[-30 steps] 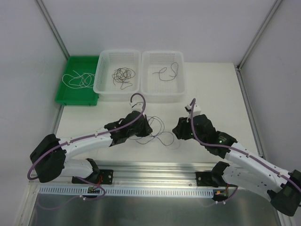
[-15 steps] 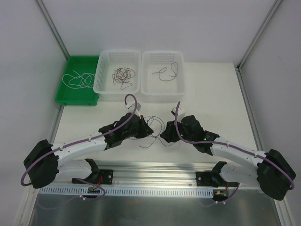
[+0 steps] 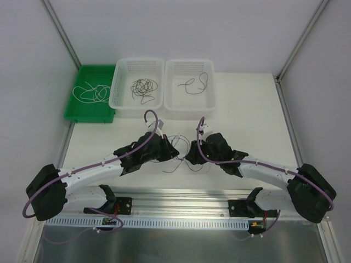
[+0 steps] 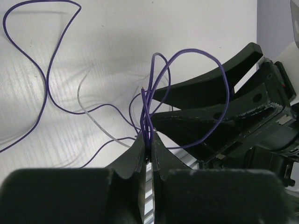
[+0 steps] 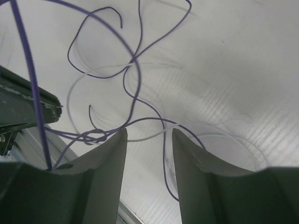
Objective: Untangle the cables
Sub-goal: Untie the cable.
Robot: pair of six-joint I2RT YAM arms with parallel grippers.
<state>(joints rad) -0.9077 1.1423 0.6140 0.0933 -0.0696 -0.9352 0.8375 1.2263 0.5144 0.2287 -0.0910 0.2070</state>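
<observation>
Centrally on the white table top (image 3: 247,109), between the two arms, lies the tangle of thin purple and whitish cables (image 3: 181,147). It is a handful of hair-fine, springy wires curling in loose, overlapping loops. From above, its long axis runs from 9 to 3 o'clock, with one free end trailing toward 7 o'clock.

The left gripper (image 3: 173,152) is clenched on several purple strands. In its wrist view they rise from the pinch (image 4: 148,142) toward 12 o'clock and arch into a loop (image 4: 187,50). The right gripper (image 3: 189,155) has its jaws parted, and the strands (image 5: 138,77) cross the gap (image 5: 149,135) ungripped.

A second ago the right gripper stood off at 3 o'clock and the wires were spread about as wide as now. Now it has closed in against the left one, and the tangle is between them.
</observation>
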